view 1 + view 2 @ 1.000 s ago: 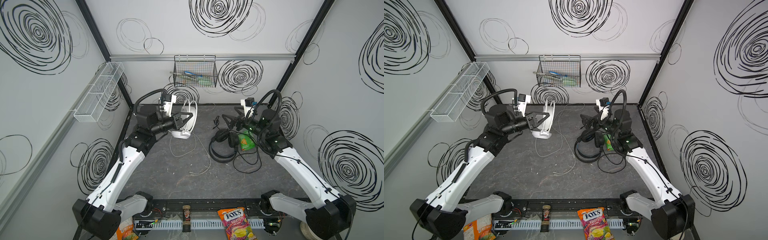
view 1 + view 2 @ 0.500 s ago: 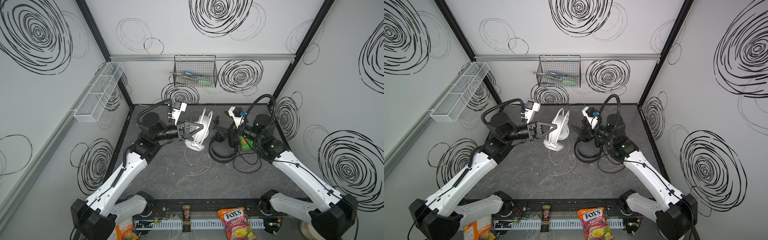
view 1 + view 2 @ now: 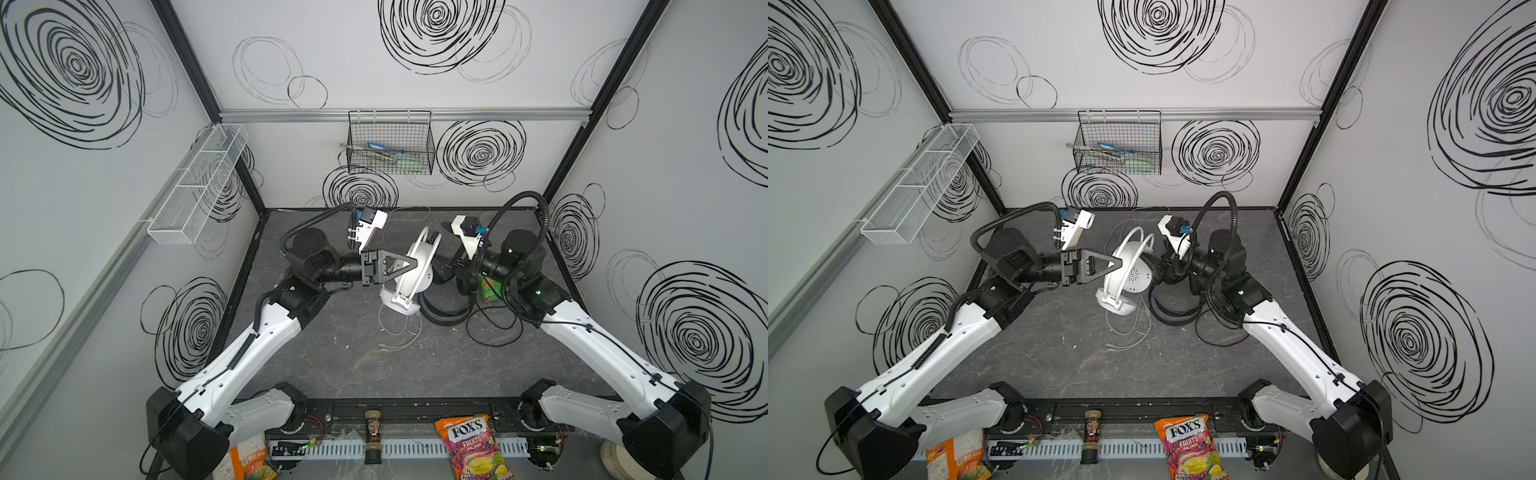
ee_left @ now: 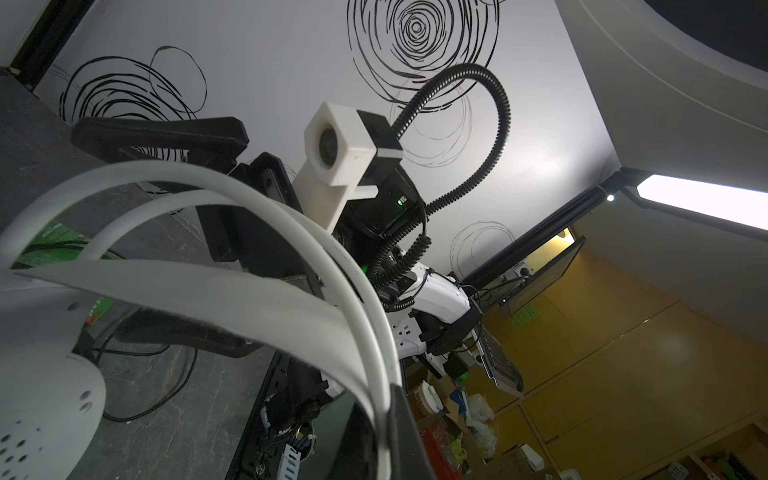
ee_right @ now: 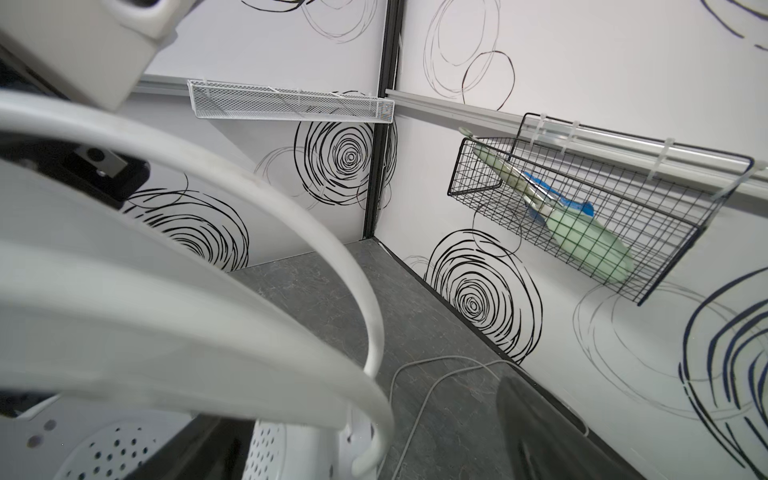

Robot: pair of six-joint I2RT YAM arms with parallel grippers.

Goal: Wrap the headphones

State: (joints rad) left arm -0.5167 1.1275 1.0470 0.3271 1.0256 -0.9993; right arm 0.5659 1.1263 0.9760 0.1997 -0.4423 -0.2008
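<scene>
My left gripper point(image 3: 414, 264) is pinched tight on the headband of the white headphones point(image 3: 420, 272). It holds them up over the dark table point(image 3: 332, 365), about mid-table and toward the back. The band stands nearly upright, one ear cup faces right and the other hangs low; whether that low cup touches the table, I can't tell. Under it the white cable point(image 3: 400, 333) drops in a loop onto the table, its plug end lying flat just in front, and another stretch runs off toward the back wall. Just right of the band is my right gripper point(image 3: 441, 252), jaws spread wide, one finger high and one low. In the left wrist view the band passes between them, and I can't make out whether either finger touches it. Below that gripper the black headphones point(image 3: 444, 316) lie flat on the table. Their black cable point(image 3: 494, 337) sprawls in loose loops to the right, with a green packet point(image 3: 490, 289) just behind.
</scene>
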